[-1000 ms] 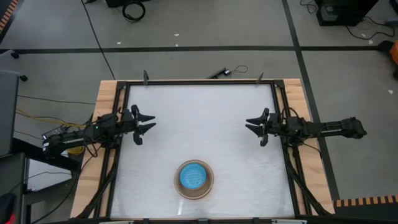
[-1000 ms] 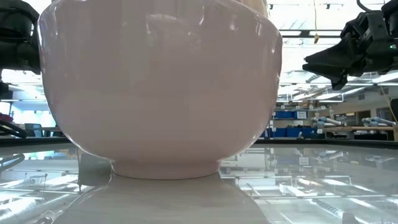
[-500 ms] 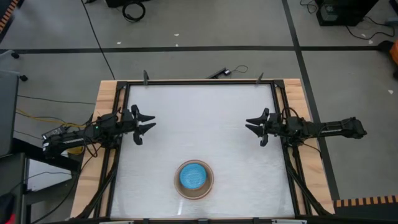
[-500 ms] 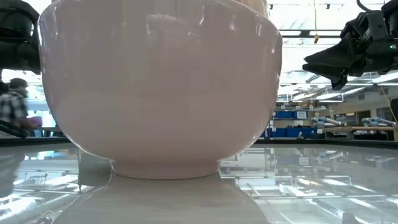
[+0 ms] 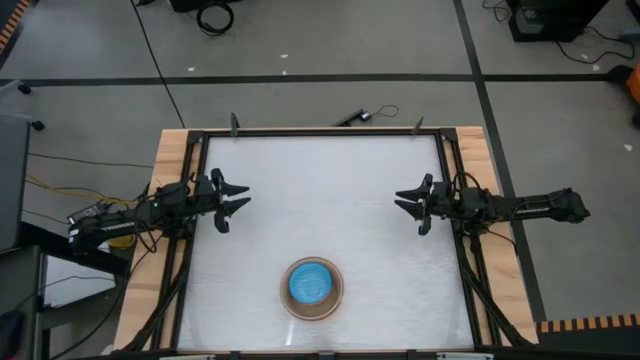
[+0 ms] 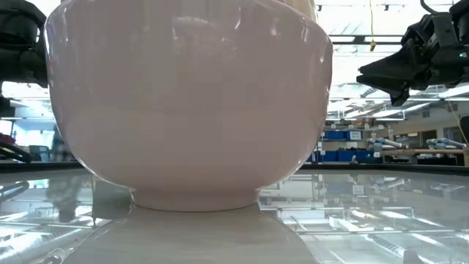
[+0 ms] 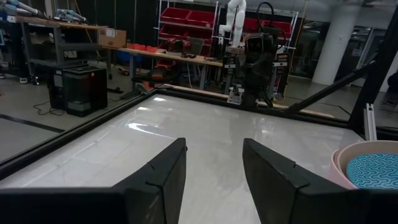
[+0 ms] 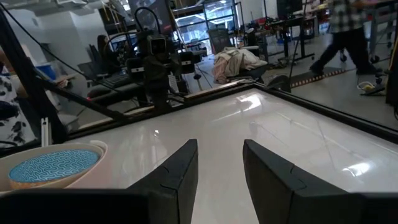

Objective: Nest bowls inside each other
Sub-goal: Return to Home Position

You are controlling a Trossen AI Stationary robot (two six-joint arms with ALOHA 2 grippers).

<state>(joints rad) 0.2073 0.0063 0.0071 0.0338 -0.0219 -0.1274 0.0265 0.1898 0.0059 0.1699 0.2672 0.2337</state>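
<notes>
Near the middle of the table's near edge stands a stack of nested bowls [image 5: 313, 288]. The small blue bowl [image 5: 310, 284] sits innermost, with pale pink and beige rims [image 5: 337, 299] around it. In the low view the outermost pink bowl [image 6: 190, 103] fills the picture and rests on its foot. The stack also shows in the left wrist view [image 7: 372, 169] and the right wrist view [image 8: 53, 165]. My left gripper [image 5: 240, 198] hovers open at the table's left side. My right gripper [image 5: 402, 201] hovers open at the right side. Both are far from the bowls, with nothing between their fingers.
The white table top [image 5: 320, 180] lies bare between the two grippers and toward the far edge. A black frame rail [image 5: 320, 131] runs around the table. Each wrist view shows the other arm across the table [image 7: 258, 59] [image 8: 152, 62].
</notes>
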